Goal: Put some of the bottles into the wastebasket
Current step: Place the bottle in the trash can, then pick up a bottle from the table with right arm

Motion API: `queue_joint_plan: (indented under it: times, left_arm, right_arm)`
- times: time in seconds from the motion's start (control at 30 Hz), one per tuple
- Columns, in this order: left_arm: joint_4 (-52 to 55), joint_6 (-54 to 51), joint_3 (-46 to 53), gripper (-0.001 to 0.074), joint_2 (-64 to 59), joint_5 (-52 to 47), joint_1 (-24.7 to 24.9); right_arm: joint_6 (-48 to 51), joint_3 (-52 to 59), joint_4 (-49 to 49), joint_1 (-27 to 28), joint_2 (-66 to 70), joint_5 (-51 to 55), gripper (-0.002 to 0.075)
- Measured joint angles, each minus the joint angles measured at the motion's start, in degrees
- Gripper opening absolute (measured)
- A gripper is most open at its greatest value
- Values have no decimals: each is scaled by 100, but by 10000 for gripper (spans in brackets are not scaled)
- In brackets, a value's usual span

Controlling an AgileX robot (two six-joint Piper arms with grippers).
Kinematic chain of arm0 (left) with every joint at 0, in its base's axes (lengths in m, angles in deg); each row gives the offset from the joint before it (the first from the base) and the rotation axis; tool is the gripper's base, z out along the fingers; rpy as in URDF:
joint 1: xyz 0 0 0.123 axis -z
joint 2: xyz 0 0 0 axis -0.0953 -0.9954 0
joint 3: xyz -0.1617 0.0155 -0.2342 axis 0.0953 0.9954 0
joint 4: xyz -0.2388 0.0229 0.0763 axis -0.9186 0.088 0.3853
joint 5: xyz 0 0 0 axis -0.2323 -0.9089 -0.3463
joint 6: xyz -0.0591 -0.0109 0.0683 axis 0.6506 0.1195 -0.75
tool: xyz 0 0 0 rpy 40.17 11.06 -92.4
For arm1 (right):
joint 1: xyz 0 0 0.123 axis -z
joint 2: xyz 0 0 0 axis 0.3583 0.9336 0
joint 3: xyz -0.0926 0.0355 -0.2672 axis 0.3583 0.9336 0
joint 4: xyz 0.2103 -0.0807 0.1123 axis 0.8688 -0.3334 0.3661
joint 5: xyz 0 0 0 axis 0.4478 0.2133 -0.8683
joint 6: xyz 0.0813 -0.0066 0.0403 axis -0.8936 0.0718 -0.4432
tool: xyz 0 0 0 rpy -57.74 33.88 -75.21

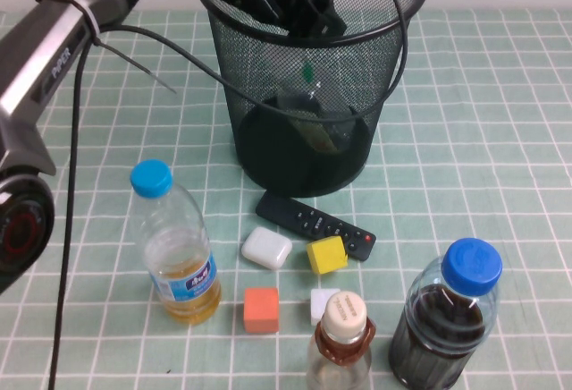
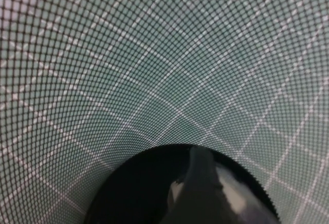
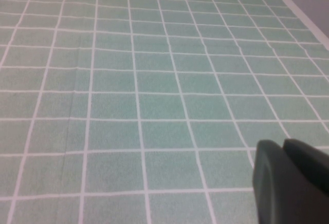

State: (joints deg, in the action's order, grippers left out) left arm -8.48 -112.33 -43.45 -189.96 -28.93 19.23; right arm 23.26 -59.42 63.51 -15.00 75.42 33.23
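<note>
The black wire-mesh wastebasket (image 1: 268,139) stands at the back middle of the table. My left gripper (image 1: 299,5) hangs inside its mouth, fingers apart and holding nothing. A clear bottle-like shape (image 1: 308,117) lies at the basket's bottom, dim through the mesh; its cap is green. The left wrist view shows the mesh wall (image 2: 128,70), the black base and that clear shape (image 2: 205,183). The small bottle with beige cap and brown collar (image 1: 344,323) stands at the front edge. My right gripper (image 3: 285,154) is shut and empty above bare tablecloth, out of the high view.
A light-blue-capped bottle of yellow liquid (image 1: 174,247) stands front left, and a blue-capped bottle of dark liquid (image 1: 447,318) front right. Between them lie a black remote (image 1: 315,223), a white case (image 1: 266,249), a yellow cube (image 1: 326,255), an orange cube (image 1: 261,309) and a white cube (image 1: 322,300).
</note>
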Motion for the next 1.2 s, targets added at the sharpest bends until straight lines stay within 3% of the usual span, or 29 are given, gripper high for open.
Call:
queue_joint_plan:
  times: [0.1,0.27,0.37,0.5,0.87,1.07,1.2]
  left_arm:
    - [0,420,-210,391,29,-160,0]
    - [11,500,-692,105,384,-539,0]
    - [57,460,-847,27,696,-727,0]
    - [312,448,-871,3,1065,-1237,0]
    - [1525,1090,-5,-2,2853,-1481,0]
    - [2001,1251,1475,-2,4269,-1483,0]
    - [2202,1405,3025,-2,5315,-807,0]
  right_arm:
    - [-193,0,765,0,0,-694,-7]
    - [-312,0,2393,0,0,-2084,-7]
    - [-312,0,2825,0,0,-2485,-7]
    - [-454,-169,3135,14,13,-2520,-7]
    - [267,-3578,2775,14,2223,2035,-7]
    - [676,-5391,2537,14,3999,3254,-7]
    - [813,-6558,2594,14,5161,4138,-3]
